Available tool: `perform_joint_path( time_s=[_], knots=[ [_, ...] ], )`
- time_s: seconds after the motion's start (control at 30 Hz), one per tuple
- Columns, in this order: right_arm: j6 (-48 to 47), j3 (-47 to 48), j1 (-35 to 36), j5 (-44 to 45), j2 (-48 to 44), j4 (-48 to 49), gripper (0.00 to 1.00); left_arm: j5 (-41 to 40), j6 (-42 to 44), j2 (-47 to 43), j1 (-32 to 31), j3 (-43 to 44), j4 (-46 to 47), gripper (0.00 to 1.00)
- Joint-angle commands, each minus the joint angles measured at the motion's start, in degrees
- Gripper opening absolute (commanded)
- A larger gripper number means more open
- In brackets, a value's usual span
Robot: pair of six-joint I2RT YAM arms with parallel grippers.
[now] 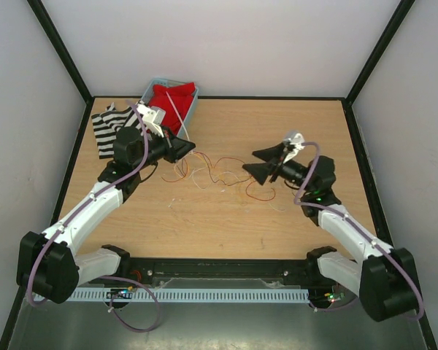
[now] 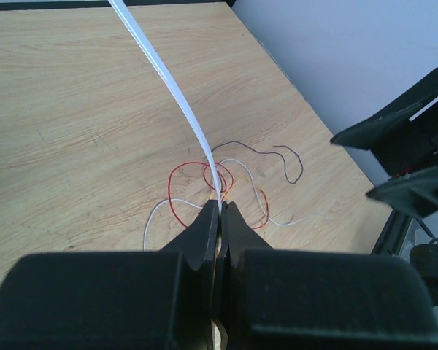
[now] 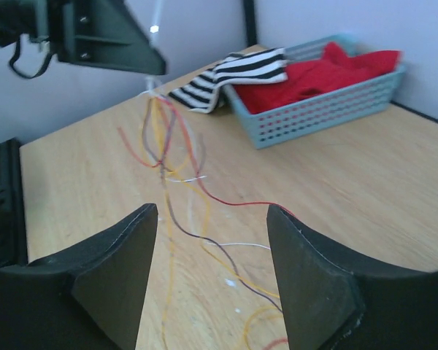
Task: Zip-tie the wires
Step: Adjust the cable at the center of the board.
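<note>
The wires [image 1: 213,172] hang in loose red, orange, dark brown and pale loops above mid-table. My left gripper [image 1: 187,149] hovers at their left end, shut on a thin white zip tie [image 2: 174,93] that rises up and away from the fingertips [image 2: 209,216]. The wires [image 2: 237,179] curl just beyond that tip. At their right end, my right gripper [image 1: 264,164] is open with nothing between its fingers. In the right wrist view the wires [image 3: 177,157] run from between the right gripper [image 3: 212,211] fingers up toward the left gripper [image 3: 109,44].
A light blue basket [image 1: 192,102] holding red cloth [image 1: 171,98] stands at the back left, with a black-and-white striped cloth [image 1: 109,125] beside it. Grey walls enclose the table on three sides.
</note>
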Motion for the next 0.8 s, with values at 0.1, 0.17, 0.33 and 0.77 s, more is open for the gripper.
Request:
perform_joint_path(
  time_s=[0.1, 0.17, 0.33, 0.77],
  knots=[
    [-9.48, 5.78, 11.83, 1.41, 10.26, 5.85, 0.75, 1.64, -0.82, -0.51, 0.41, 0.32, 1.59, 0.0],
    [-11.0, 7.34, 13.72, 1.68, 13.75, 7.28, 0.75, 1.82, -0.92, -0.47, 0.41, 0.32, 1.66, 0.0],
    [-14.46, 11.54, 17.69, 1.87, 20.47, 9.39, 0.78, 2.09, -1.16, -0.3, 0.32, 0.5, 1.69, 0.0],
    [-18.11, 18.2, 18.92, 3.06, 28.38, 7.91, 0.79, 2.78, -1.76, -0.59, -0.02, 0.86, 1.67, 0.0]
  ],
)
